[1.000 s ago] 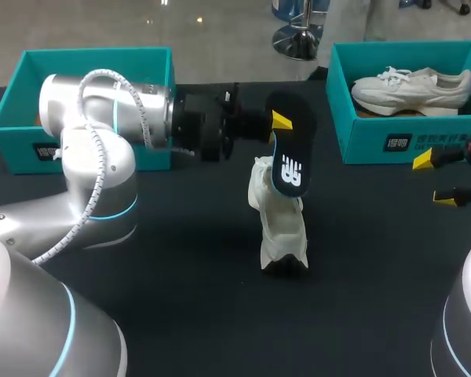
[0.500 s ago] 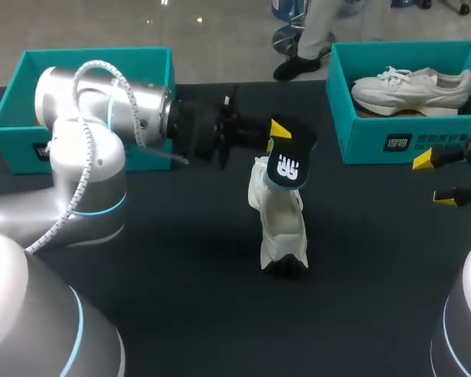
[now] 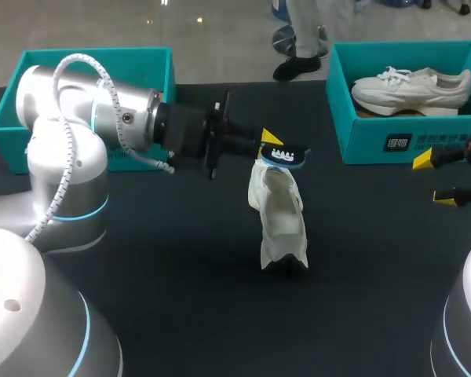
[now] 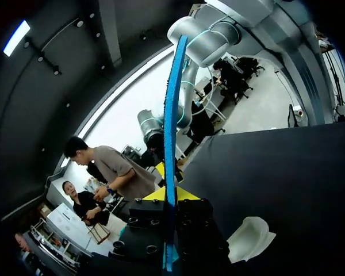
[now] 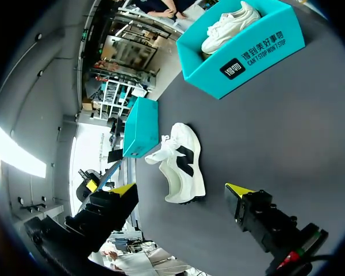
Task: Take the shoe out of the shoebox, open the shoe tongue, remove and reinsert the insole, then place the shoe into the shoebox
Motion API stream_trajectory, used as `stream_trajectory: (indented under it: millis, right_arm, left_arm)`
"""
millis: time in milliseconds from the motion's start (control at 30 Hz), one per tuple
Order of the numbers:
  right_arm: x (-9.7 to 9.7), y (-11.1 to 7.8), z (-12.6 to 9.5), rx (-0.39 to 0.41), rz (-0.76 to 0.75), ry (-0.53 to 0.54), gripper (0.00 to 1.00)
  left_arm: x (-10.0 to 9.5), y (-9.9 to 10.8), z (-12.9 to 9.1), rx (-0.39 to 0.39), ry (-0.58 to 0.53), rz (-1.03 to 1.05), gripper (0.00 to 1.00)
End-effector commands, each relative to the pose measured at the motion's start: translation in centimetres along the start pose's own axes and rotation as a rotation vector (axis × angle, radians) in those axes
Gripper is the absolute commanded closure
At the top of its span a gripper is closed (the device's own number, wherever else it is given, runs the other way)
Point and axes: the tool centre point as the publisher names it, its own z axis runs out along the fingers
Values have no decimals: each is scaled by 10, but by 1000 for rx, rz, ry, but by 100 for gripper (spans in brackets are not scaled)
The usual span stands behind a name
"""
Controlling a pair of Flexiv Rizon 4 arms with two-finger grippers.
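Observation:
A white shoe point(image 3: 280, 222) lies on the black table, heel end towards the front, its collar open. Just above the collar my left gripper point(image 3: 273, 144) is shut on the dark insole point(image 3: 284, 155), which is steeply tilted here. In the left wrist view the insole point(image 4: 171, 115) is an edge-on blue strip pinched between the yellow tips of the left gripper point(image 4: 169, 191), with the shoe point(image 4: 250, 238) off to one side below. My right gripper point(image 3: 443, 178) stands open by the table's right edge. In its own view the right gripper point(image 5: 181, 191) has the shoe point(image 5: 181, 164) ahead of it.
A teal shoebox point(image 3: 455, 133) at the back right holds a second white shoe point(image 3: 412, 86). Another teal shoebox point(image 3: 8, 110) stands at the back left, partly behind my left arm. Both boxes point(image 5: 259, 46) point(image 5: 141, 126) also show in the right wrist view.
My left wrist has turned, bringing the insole from face-on in the head view to steeply tilted over the shoe's collar. The right arm has not moved.

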Motion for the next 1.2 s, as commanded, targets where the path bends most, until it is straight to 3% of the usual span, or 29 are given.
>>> stream_trajectory:
  millis: [33, 1100, 1200]
  right_arm:
    - [0, -1, 0, -1, 2, -4, 0]
    - [0, -1, 0, -1, 2, -4, 0]
    - [0, -1, 0, -1, 2, -4, 0]
  left_arm:
    - [3, -4, -1, -8, -4, 0, 100]
    - [3, -4, -1, -8, -4, 0, 100]
    - [19, -1, 3, 13, 5, -6, 100]
